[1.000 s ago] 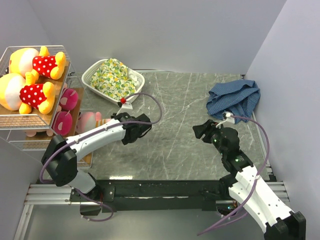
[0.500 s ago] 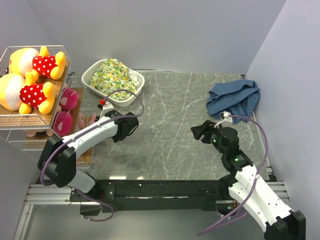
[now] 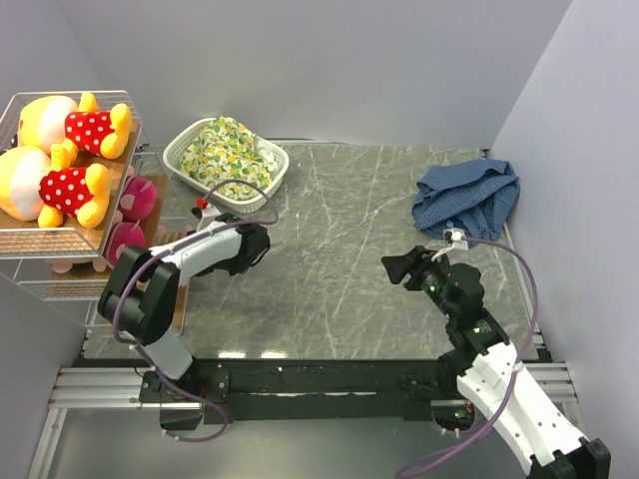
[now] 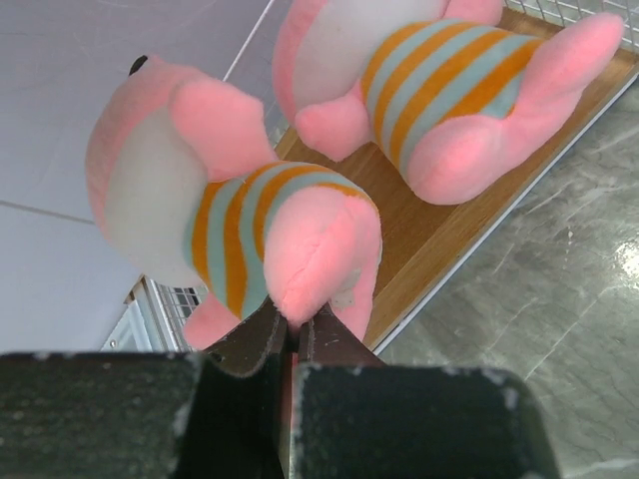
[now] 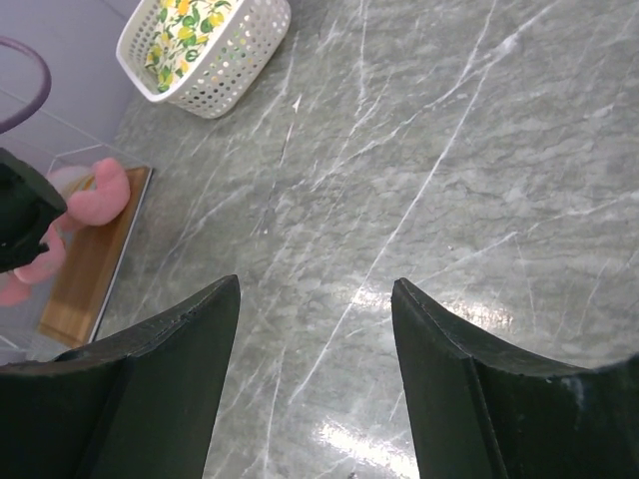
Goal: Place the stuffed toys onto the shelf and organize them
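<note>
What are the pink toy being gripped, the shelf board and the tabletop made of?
Pink toy: soft plush fabric with a fuzzy matte nap. Shelf board: light wood or wood laminate, faint grain. Tabletop: grey-green marble look, white veins, glossy reflections; possibly a printed sheet.

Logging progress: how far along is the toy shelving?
Done: two yellow-orange plush bears lie on the top tier of the white wire shelf, a pink striped plush on its lower board. In hand: left gripper shut on another pink striped plush. Left: set it down, release.
</note>
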Controlling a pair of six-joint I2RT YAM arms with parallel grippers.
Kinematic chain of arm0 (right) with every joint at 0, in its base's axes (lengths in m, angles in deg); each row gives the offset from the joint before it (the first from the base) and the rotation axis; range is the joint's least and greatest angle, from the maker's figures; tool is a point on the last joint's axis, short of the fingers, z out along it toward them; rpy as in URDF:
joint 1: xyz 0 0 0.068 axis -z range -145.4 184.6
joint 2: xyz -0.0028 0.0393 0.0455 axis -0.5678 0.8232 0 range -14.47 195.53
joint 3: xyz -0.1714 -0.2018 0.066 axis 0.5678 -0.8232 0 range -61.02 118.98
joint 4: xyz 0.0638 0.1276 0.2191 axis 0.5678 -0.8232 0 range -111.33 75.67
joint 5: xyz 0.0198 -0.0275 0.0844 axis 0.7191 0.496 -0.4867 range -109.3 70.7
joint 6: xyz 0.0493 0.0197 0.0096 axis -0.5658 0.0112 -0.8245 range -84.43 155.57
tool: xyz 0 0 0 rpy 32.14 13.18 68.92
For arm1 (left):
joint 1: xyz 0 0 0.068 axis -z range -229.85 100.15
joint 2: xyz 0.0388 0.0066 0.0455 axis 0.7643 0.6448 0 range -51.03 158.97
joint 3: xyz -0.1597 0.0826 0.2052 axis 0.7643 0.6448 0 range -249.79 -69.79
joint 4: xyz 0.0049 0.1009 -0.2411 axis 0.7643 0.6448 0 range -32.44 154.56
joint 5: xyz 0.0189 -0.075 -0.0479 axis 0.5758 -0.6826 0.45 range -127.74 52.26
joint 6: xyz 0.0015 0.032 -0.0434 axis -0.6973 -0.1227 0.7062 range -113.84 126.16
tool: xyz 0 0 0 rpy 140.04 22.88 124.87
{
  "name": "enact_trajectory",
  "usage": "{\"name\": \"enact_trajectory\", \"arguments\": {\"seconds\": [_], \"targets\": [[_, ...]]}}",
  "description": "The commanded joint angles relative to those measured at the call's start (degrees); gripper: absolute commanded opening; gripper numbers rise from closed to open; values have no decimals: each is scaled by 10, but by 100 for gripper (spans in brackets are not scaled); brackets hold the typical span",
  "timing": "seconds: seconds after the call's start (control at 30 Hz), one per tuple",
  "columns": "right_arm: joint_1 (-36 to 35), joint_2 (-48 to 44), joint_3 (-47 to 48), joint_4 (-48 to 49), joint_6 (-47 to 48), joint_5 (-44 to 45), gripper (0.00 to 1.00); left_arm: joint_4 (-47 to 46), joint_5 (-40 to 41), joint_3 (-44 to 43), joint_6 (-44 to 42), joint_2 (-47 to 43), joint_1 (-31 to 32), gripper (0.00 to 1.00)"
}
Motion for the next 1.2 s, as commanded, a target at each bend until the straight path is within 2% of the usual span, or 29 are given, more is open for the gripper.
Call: {"name": "enact_trajectory", "arguments": {"seconds": [0.0,0.17,0.4,0.53,0.67,0.7,0.73,0.9,1.1,1.17], "targets": [[3,0,16,25,5,-9,70,26,25,-18,2,21,-7,1],[5,-27,23,17,11,-4,70,27,12,-27,-27,115,-14,1],[5,-67,25,-19,20,18,71,26,4,-30,-36,126,-39,1],[5,-75,24,-20,19,23,72,26,-4,-32,-38,124,-50,32],[5,-73,39,-36,26,25,73,26,-23,-35,-55,148,-58,38],[5,-74,41,-40,26,28,73,26,-26,-39,-48,153,-58,46],[5,-80,41,-41,27,30,73,26,-26,-39,-50,160,-58,61],[5,-95,41,-51,30,36,73,26,-19,-38,-48,152,-59,62],[4,-91,46,-51,25,33,73,26,26,-49,-51,126,-47,73],[5,-85,48,-50,22,27,73,26,47,-58,-55,101,-30,79]]}}
